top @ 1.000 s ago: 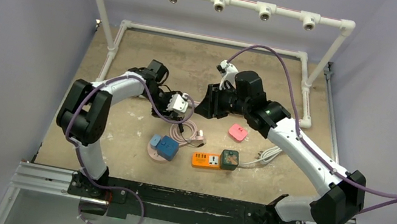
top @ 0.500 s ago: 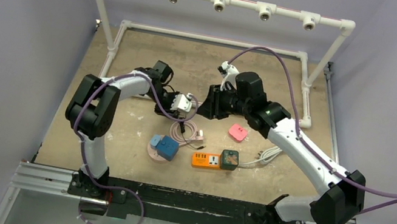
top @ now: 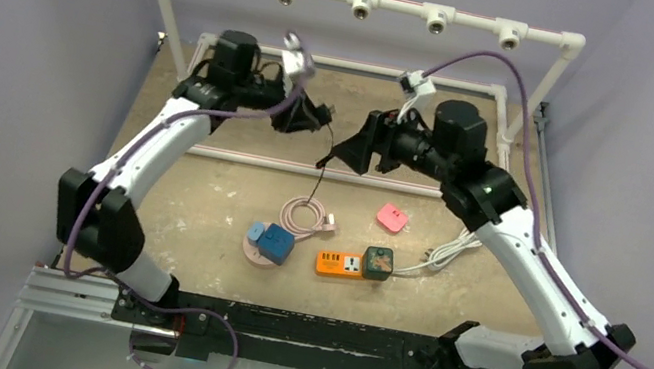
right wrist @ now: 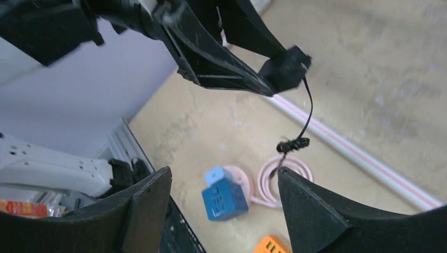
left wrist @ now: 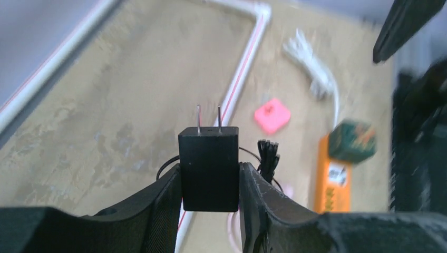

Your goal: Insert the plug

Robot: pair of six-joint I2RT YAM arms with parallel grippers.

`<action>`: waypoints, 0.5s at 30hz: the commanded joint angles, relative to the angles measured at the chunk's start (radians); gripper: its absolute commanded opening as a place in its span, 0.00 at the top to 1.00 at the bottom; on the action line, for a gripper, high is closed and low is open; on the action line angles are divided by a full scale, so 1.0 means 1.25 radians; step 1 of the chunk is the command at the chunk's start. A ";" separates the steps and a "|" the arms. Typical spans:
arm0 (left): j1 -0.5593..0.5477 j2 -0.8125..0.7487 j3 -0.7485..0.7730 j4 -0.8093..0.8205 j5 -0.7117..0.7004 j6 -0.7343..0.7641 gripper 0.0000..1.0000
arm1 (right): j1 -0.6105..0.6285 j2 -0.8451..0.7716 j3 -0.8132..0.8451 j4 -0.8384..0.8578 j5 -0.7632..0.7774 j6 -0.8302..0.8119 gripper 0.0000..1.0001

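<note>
My left gripper (top: 315, 113) is shut on a black plug (left wrist: 209, 168) with two metal prongs pointing away from me, held high above the table at the back. Its thin black cable (top: 322, 153) hangs down with a bundled knot (right wrist: 293, 143). My right gripper (top: 350, 161) is open and empty, just right of the plug and facing it; the plug (right wrist: 287, 66) shows above its fingers (right wrist: 142, 211). The orange power strip (top: 339, 264) lies at the front centre, with a green cube adapter (top: 378, 263) at its right end.
A blue cube socket (top: 274, 242) sits on a pink round base, with a pink cable coil (top: 302, 216) behind it. A pink square block (top: 391, 218) and a white cable (top: 440, 255) lie to the right. A white pipe frame (top: 354, 65) borders the back.
My left arm has swung up and back, lifting the plug well above the table with its cable trailing. My right gripper has risen and moved back alongside it, still open.
</note>
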 commanded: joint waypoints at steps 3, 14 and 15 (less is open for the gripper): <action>0.129 -0.113 -0.073 0.463 -0.035 -0.990 1.00 | -0.008 -0.055 0.109 0.053 0.027 -0.011 0.20; 0.140 -0.190 -0.068 0.316 -0.194 -1.169 1.00 | 0.043 0.033 0.026 0.236 0.003 0.069 0.27; 0.140 -0.193 -0.068 0.309 -0.199 -1.181 1.00 | 0.060 0.046 0.025 0.252 0.027 0.067 0.27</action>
